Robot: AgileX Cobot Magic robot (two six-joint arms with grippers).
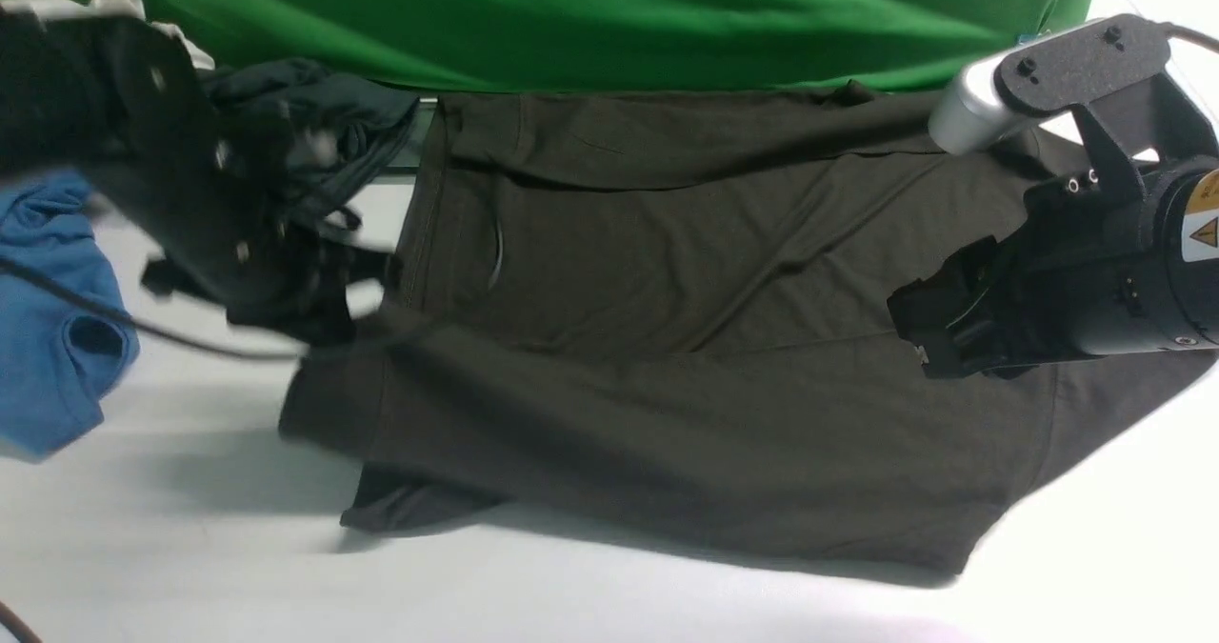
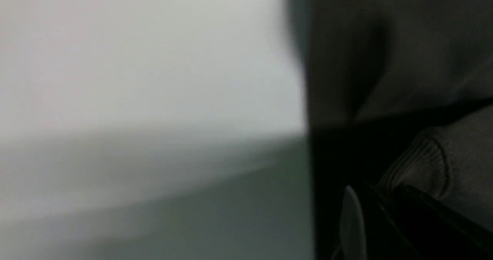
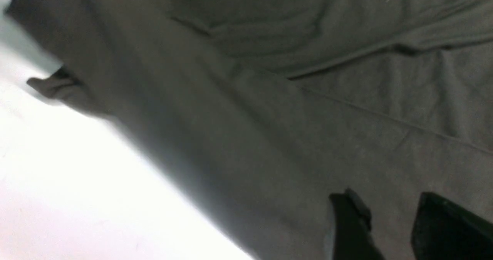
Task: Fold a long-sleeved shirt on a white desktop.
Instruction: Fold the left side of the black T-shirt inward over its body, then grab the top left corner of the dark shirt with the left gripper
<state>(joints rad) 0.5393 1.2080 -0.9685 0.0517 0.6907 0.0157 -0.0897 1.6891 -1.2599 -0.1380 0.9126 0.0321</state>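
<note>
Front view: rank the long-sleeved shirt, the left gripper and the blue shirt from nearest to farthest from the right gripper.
1. long-sleeved shirt: spread just beneath the right gripper.
2. left gripper: across the shirt, at its left edge.
3. blue shirt: farthest left, past the left gripper.

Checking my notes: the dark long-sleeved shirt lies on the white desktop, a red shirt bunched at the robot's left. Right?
Not quite: the bunched shirt is blue, not red, as the front view shows. The long-sleeved shirt does lie on the white desktop.
</note>
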